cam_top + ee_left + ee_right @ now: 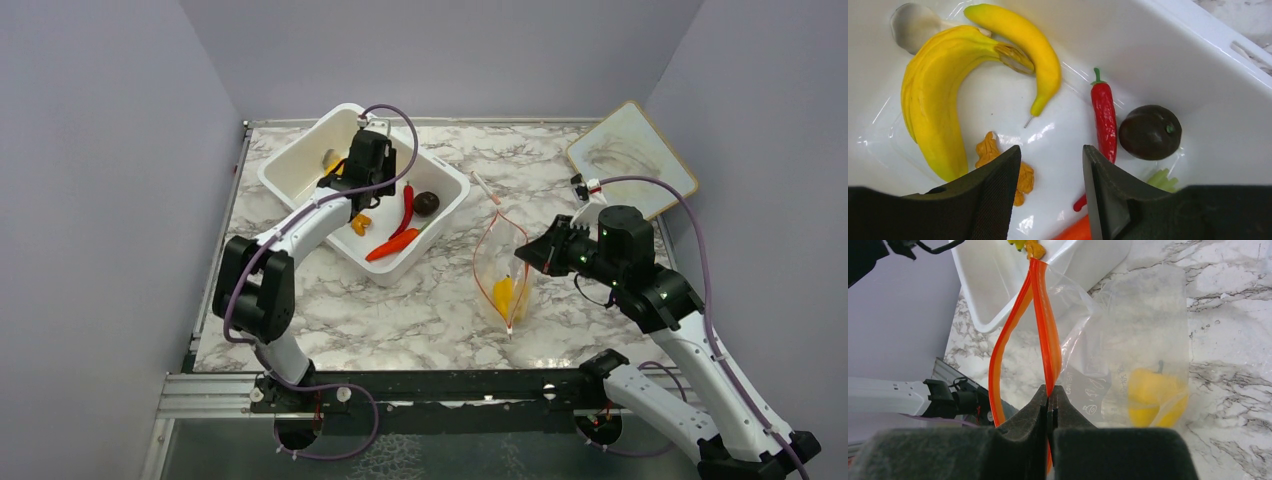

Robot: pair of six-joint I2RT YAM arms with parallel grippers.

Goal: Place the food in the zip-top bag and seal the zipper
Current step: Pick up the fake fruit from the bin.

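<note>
Risk 1: shutting left end effector on the bare floor of white tub, in the gap between orange bits and red chili; catches nothing, or only nudges food aside.

Risk 2: losing thin zipper from the pinch; collapses the mouth of zip-top bag.

Left arm: reaching into tub, wrist down, jaws about half apart, empty.

Right arm: right of tub, right end effector clamped on zipper, lifting 1 lip.

Bag: on table right of tub, yellow pepper inside.

Inside tub: banana, brown fruit, carrot.
</note>
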